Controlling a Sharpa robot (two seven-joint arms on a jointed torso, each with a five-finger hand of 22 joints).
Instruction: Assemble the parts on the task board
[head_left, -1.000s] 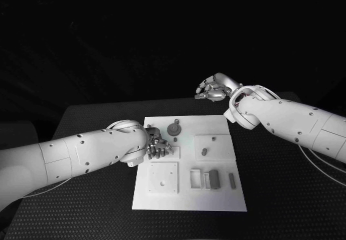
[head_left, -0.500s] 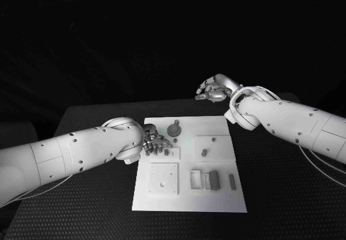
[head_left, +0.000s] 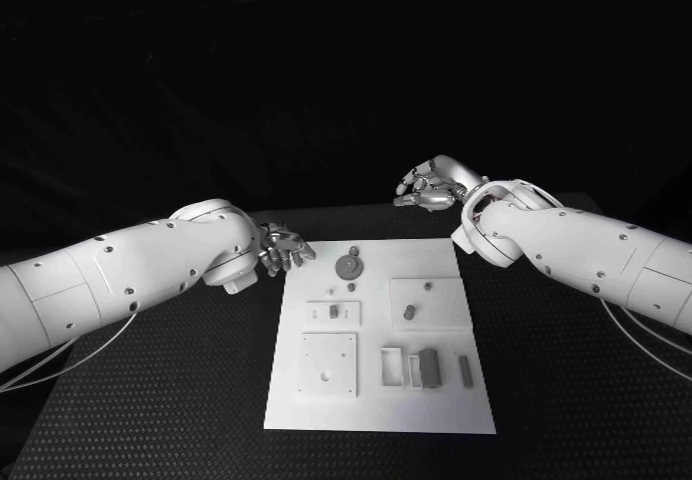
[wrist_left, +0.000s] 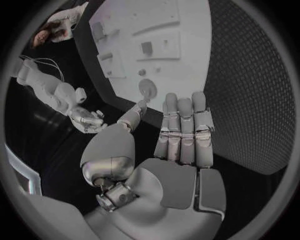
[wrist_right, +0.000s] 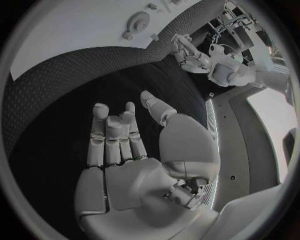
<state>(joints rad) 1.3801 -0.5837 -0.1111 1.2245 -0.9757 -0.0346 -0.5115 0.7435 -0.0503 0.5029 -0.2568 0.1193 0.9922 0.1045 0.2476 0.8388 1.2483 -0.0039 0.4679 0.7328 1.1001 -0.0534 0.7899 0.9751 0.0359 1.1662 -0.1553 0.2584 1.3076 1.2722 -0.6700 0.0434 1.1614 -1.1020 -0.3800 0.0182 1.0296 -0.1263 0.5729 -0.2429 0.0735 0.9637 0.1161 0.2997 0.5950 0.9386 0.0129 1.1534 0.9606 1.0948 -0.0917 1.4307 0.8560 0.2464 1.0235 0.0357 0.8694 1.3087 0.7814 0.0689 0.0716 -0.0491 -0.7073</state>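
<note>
The white task board lies in the middle of the table. On it are a round grey part, a small piece in the left square, an oblong part in the right square and a dark block near a slim bar. My left hand hovers just off the board's far left corner, fingers straight and palm empty. My right hand hangs beyond the board's far edge, fingers loosely apart, holding nothing.
A flat square plate with holes sits on the board's near left. Black matting surrounds the board on all sides. The left wrist view shows the board and the round part ahead of the fingers.
My left hand has lifted off the board's left square and drawn back to its far left corner, uncovering the small piece there. My right hand has barely moved.
</note>
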